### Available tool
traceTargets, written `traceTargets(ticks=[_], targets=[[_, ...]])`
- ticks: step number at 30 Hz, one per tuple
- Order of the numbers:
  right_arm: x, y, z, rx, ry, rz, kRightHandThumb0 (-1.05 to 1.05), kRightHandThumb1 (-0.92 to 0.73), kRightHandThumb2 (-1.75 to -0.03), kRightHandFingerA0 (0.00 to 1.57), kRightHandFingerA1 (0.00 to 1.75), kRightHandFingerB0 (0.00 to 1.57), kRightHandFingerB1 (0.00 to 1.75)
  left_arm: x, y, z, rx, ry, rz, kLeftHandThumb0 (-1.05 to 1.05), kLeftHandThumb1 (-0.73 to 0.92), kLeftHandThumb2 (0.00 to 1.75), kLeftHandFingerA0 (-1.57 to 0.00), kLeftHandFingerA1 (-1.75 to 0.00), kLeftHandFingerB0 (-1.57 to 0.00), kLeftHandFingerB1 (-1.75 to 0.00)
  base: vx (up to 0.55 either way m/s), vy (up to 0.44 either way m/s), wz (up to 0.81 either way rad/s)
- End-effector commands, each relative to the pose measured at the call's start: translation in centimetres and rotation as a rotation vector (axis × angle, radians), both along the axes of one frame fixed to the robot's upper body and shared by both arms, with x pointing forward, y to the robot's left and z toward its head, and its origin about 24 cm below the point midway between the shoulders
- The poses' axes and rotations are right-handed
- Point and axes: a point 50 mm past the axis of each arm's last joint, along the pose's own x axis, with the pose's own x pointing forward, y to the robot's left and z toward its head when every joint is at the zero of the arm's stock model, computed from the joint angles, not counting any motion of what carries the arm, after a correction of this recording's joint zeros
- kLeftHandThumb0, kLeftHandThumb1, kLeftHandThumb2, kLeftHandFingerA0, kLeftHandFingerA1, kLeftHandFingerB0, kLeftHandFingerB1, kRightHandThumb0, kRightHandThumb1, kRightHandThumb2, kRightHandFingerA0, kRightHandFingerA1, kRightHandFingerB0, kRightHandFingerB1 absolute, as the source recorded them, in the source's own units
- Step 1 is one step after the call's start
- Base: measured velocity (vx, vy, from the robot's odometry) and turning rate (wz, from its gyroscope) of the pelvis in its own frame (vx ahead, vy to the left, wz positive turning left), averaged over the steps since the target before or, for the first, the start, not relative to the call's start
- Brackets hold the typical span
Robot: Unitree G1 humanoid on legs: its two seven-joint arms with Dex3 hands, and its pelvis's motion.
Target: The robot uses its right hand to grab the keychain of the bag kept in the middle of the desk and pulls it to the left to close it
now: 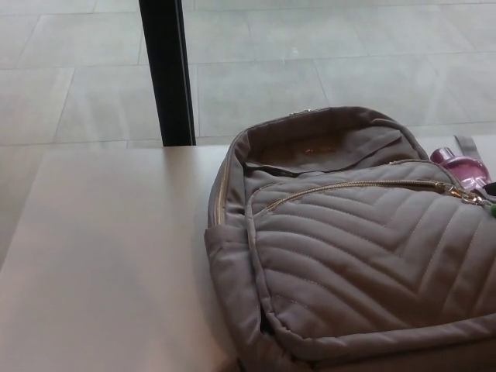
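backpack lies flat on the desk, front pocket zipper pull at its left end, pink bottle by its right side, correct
No: the head view shows the zipper pull at the right end, not the left. The backpack does lie flat on the desk, pink bottle by its right side.

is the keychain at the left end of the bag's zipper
No, the keychain hangs at the right end of the zipper on the bag.
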Motion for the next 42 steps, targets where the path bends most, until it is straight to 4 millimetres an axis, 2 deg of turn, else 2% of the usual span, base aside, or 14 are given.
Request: traceTargets(ticks=[1, 3, 5, 10, 14, 16, 22, 25, 30, 31, 32, 33, 35, 42], targets=[[-0.7, 0.2, -2.2, -0.062, 0.074, 0.014, -0.48, -0.59, -0.59, 0.79, 1.28, 0.25, 0.30, 0.0, 0.7, 0.6, 0.052, 0.019, -0.042, -0.74, 0.92, 0.67, -0.45, -0.65, -0.26, -0.46, 0.00, 0.000, 0.00], [-0.6, 0.2, -2.3, -0.062, 0.071, 0.004, -0.56, -0.53, -0.79, 0.85, 1.20, 0.21, 0.41, -0.1, 0.7, 0.5, 0.054, 0.024, -0.045, -0.74, 0.73, 1.06, -0.44, -0.69, -0.24, -0.55, 0.00, 0.000, 0.00], [-0.6, 0.1, -2.3, -0.062, 0.072, -0.005, -0.48, -0.62, -0.60, 0.80, 1.36, 0.26, 0.31, -0.2, 0.7, 0.5, 0.057, 0.024, -0.049, -0.75, 0.92, 0.67, -0.49, -0.65, -0.28, -0.46, 0.00, 0.000, 0.00], [-0.6, 0.2, -2.5, -0.045, 0.041, -0.009, -0.46, -0.74, -0.62, 0.87, 1.39, 0.39, 0.34, -0.2, 0.6, 0.5, 0.037, 0.008, -0.024, -0.76, 0.72, 1.07, -0.45, -0.70, -0.23, -0.55, 0.00, 0.000, 0.00], [-0.6, 0.4, -2.7, -0.023, 0.002, 0.000, -0.42, -0.79, -0.66, 0.83, 1.43, 0.47, 0.38, -0.2, 0.6, 0.5, 0.032, -0.003, -0.011, -0.74, 0.92, 0.68, -0.47, -0.67, -0.24, -0.46, 0.00, 0.000, 0.00], [-0.6, 0.4, -2.7, -0.014, -0.010, 0.005, -0.39, -0.81, -0.68, 0.84, 1.48, 0.49, 0.40, -0.3, 0.5, 0.4, 0.029, 0.000, -0.013, -0.75, 0.74, 1.07, -0.44, -0.69, -0.22, -0.55, 0.00, 0.000, 0.00], [-0.4, 1.1, -2.9, 0.008, -0.048, 0.015, -0.26, -0.81, -0.67, 0.76, 1.60, 0.63, 0.46, -0.6, 0.4, 0.4, 0.020, -0.003, 0.003, -0.79, 0.75, 1.09, -0.43, -0.68, -0.20, -0.54, 0.00, 0.000, 0.00], [-0.4, 1.4, -2.7, 0.024, -0.046, 0.018, -0.23, -0.79, -0.71, 0.81, 1.52, 0.76, 0.67, -0.6, 0.4, 0.4, 0.023, -0.003, 0.010, -0.81, 0.76, 1.10, -0.44, -0.68, -0.20, -0.53, 0.00, 0.000, 0.00], [-0.4, 1.5, -2.4, 0.057, -0.113, 0.021, -0.25, -0.72, -0.76, 0.77, 1.75, 0.60, 1.71, -0.7, 0.2, 0.3, -0.012, -0.040, 0.063, -0.83, 0.92, 0.71, -0.47, -0.69, -0.22, -0.47, 0.00, 0.000, 0.00], [-0.3, 1.4, -2.3, 0.081, -0.150, 0.018, -0.22, -0.65, -0.89, 0.80, 1.75, 0.60, 1.68, -0.7, 0.1, 0.2, -0.008, -0.035, 0.064, -0.82, 0.77, 1.13, -0.45, -0.69, -0.20, -0.54, 0.00, 0.000, 0.00], [-0.3, 1.4, -2.3, 0.091, -0.157, 0.013, -0.22, -0.65, -0.89, 0.81, 1.75, 0.58, 1.66, -0.7, 0.1, 0.2, -0.009, -0.036, 0.065, -0.84, 0.92, 0.75, -0.46, -0.67, -0.22, -0.45, 0.00, 0.000, 0.00], [-0.2, 1.4, -2.2, 0.101, -0.168, 0.004, -0.21, -0.65, -0.88, 0.84, 1.75, 0.61, 1.60, -0.8, 0.1, 0.2, -0.013, -0.040, 0.066, -0.86, 0.79, 1.14, -0.42, -0.69, -0.18, -0.54, 0.00, 0.000, 0.00], [-0.2, 1.4, -1.8, 0.108, -0.195, 0.005, -0.20, -0.65, -0.88, 0.86, 1.75, 0.70, 1.36, -0.9, 0.0, 0.1, -0.012, -0.041, 0.066, -0.88, 0.80, 1.15, -0.42, -0.69, -0.17, -0.53, 0.00, 0.000, 0.00], [0.2, 1.3, -1.1, 0.160, -0.207, -0.015, -0.25, -0.67, -0.94, 0.89, 1.73, 0.72, 1.51, -1.2, -0.1, 0.0, -0.015, -0.051, 0.106, -0.87, 0.80, 1.15, -0.43, -0.69, -0.20, -0.54, 0.00, 0.000, 0.00]])
